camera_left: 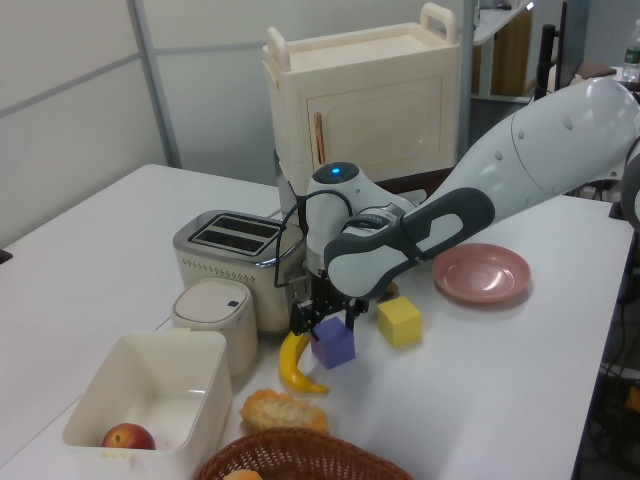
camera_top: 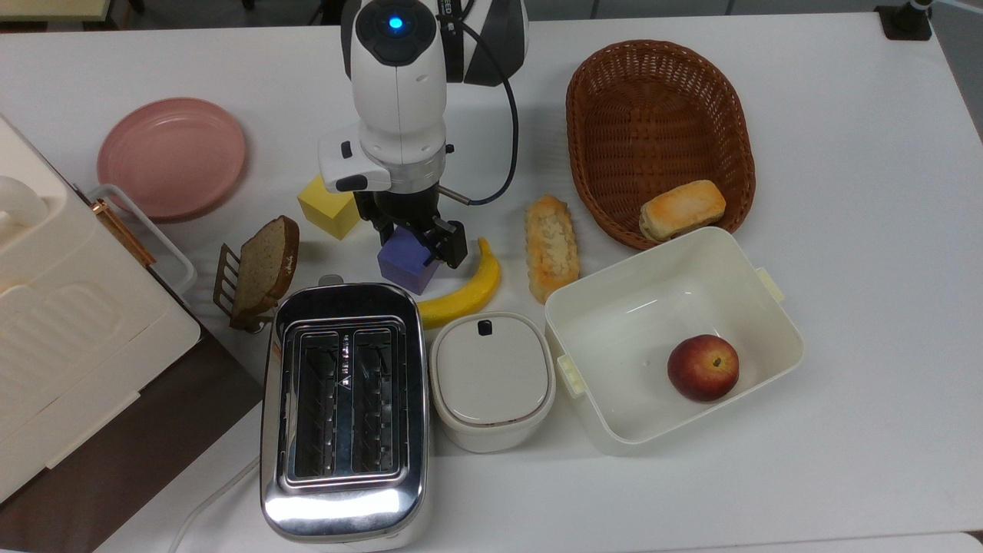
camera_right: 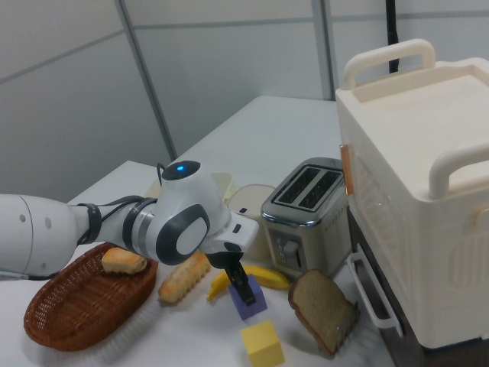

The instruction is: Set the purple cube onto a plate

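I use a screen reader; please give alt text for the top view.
The gripper straddles the purple cube between a yellow cube and a banana. The empty pink plate sits at the top view's upper left.

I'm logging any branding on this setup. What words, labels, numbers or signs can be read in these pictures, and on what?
No text reads clearly in any view.
Robot arm: a few pale letters at the top edge of its dark joint in the top view, cut off and too small to read.
Toaster: a small triangular mark between its slots, no legible words.
Purple cube, yellow cube, plate, basket: plain, no markings.
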Controlling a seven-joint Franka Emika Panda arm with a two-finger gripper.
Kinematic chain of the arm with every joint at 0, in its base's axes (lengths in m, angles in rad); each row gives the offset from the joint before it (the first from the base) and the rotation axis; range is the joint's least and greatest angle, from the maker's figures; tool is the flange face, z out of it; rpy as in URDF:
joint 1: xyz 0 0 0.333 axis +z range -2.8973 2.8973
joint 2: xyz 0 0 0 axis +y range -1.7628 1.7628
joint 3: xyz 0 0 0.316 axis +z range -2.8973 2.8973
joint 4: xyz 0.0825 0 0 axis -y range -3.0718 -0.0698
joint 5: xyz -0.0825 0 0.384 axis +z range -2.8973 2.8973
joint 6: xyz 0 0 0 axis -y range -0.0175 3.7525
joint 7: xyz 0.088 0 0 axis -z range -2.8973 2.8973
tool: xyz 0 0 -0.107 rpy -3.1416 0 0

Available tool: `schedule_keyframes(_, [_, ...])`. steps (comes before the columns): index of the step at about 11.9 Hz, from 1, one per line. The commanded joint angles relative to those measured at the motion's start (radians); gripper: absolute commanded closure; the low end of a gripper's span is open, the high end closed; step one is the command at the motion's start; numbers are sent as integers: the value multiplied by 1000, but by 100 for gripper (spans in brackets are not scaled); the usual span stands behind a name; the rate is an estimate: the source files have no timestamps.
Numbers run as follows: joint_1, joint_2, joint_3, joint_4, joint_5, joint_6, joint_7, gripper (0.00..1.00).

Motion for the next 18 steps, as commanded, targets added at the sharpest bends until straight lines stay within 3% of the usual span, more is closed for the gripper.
schedule_keyframes(1, [7, 15, -2, 3, -36, 22, 20, 90])
schedule_keyframes(5, [6, 7, -2, 3, -36, 19, 17, 94])
schedule_keyframes(10, [4, -68, -2, 1, -36, -26, 13, 97])
schedule_keyframes(12, [6, -63, -2, -1, -39, -32, 13, 93])
schedule_keyframes(13, [6, -62, -2, -4, -38, -32, 14, 51])
schedule_keyframes(15, [7, -59, -2, -5, -39, -32, 14, 20])
schedule_keyframes(16, [9, -60, -2, -4, -39, -33, 14, 0])
schedule_keyframes(18, [6, -66, -2, 1, -39, -45, 11, 0])
